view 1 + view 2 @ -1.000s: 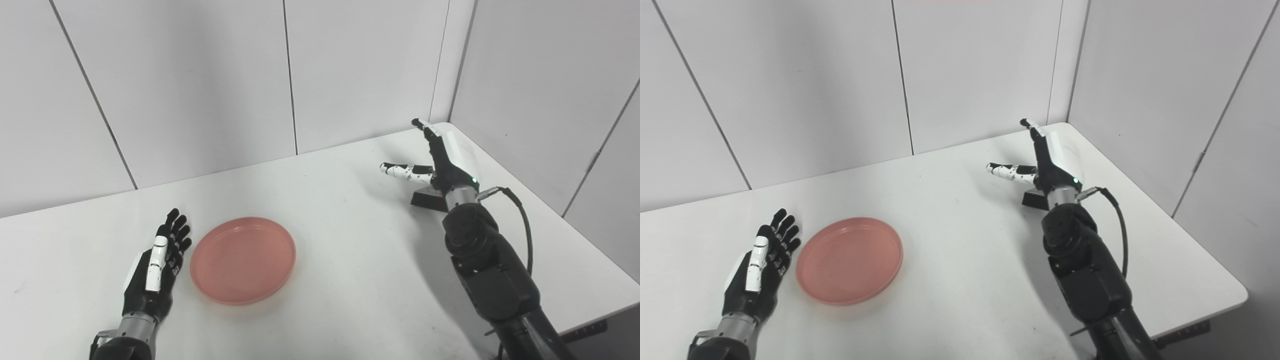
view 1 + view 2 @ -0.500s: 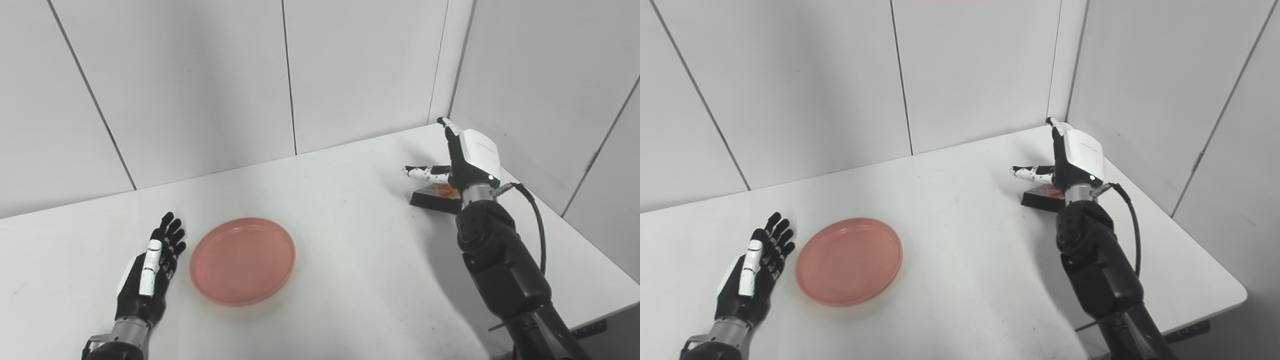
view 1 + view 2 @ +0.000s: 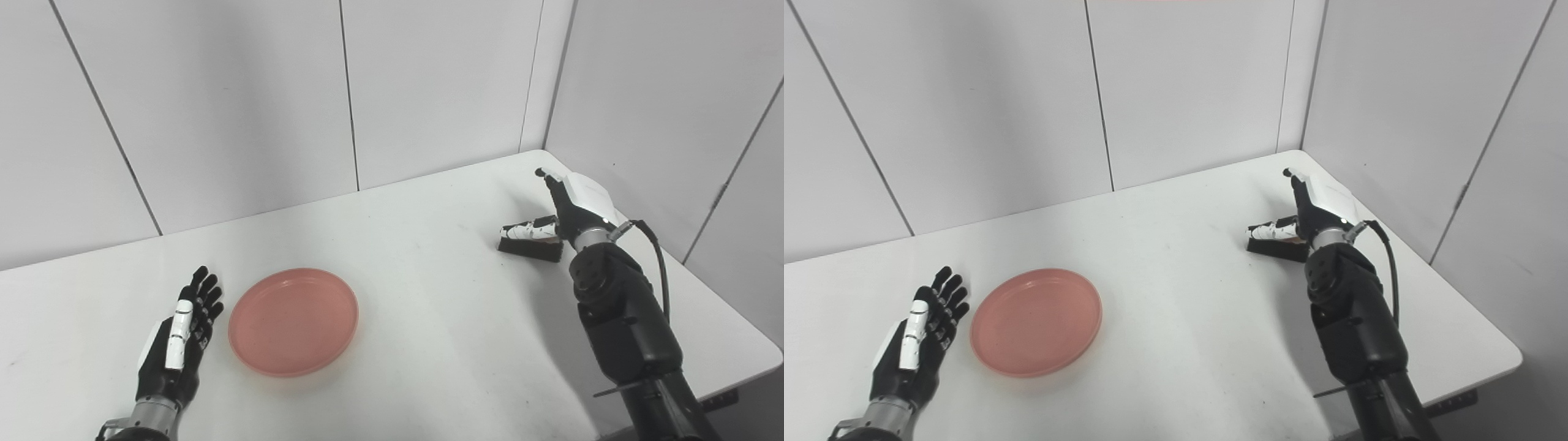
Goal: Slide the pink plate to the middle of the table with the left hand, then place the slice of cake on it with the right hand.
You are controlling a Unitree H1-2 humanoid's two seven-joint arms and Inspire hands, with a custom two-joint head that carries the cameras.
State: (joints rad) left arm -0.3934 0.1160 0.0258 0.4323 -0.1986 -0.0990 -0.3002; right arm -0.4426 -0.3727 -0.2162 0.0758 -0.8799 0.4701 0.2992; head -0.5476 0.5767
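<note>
Slice of cake: dark low wedge, lying under the right hand, whose spread fingers straddle it, not yet closed. Grasp step, I judge; next calls for closing, lifting, carrying left. Pink plate: round, shallow, bare, just beside the flat, open left hand, near mid-table.

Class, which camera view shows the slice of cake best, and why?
Neither is clear. The left eye view shows slightly more of the slice of cake, a dark wedge under the right hand. The right eye view shows the same wedge, with its near end hidden by the wrist.
</note>
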